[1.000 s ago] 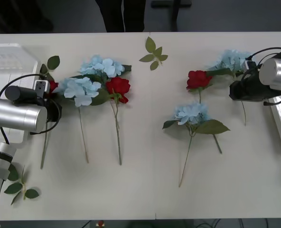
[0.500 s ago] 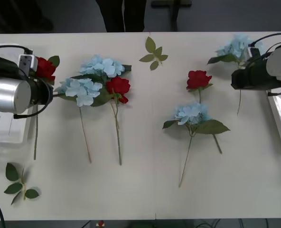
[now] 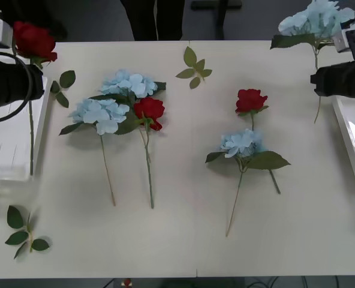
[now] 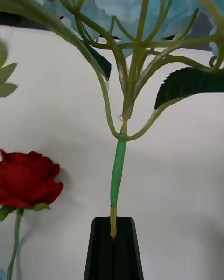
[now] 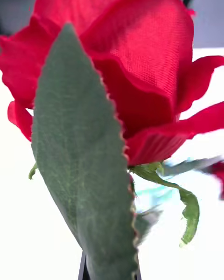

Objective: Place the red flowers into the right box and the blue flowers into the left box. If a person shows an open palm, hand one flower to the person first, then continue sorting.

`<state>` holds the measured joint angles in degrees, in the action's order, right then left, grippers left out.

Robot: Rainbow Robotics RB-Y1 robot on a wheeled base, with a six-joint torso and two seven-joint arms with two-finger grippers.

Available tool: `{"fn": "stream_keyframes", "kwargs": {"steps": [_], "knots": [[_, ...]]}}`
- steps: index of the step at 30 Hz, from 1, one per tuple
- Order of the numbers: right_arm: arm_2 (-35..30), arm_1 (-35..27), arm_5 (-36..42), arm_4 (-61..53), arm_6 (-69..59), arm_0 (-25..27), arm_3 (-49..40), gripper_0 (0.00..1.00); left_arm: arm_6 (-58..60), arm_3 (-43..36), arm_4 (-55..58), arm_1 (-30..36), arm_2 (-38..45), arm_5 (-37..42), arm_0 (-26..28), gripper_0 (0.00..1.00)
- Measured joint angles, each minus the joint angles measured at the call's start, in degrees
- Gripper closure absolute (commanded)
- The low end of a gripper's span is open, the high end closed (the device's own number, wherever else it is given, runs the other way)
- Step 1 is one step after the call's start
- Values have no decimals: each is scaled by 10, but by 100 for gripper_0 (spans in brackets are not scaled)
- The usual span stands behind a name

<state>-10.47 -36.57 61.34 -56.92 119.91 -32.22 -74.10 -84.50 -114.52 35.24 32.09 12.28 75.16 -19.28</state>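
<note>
Matte white table [image 3: 183, 240], left pincer [image 5: 109, 273] pinching fabric red rose [image 3: 33, 39], right pincer [image 4: 113, 247] pinching fluffy blue cluster's [image 3: 315, 18] thin stem

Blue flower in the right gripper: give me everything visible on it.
The blue flower is a pale-blue fluffy cluster of fabric-looking petals on a thin stem, with a dark green leaf pointing toward the table's middle. Under the bloom the stem forks into several pale-green branches; below them it is green, then yellowish where it enters the black fingers. The right gripper is shut on the stem and holds the flower lifted off the table, near its far right corner, with the stem's free end hanging below. Nothing else touches it.
</note>
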Motion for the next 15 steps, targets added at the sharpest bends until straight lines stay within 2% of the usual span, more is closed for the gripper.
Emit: {"fn": "stream_keyframes", "kwargs": {"steps": [5, 13, 15], "knots": [[-27, 0, 34, -43, 29, 5, -15, 100, -12, 0, 133, 0, -1, -73, 0, 100], [-75, 0, 100, -43, 29, 5, -16, 100, -146, 26, 367, -36, -23, -209, 0, 100], [-78, 0, 110, -32, 29, 5, -16, 98, -186, 41, 391, -55, -41, -242, 0, 100]]}}
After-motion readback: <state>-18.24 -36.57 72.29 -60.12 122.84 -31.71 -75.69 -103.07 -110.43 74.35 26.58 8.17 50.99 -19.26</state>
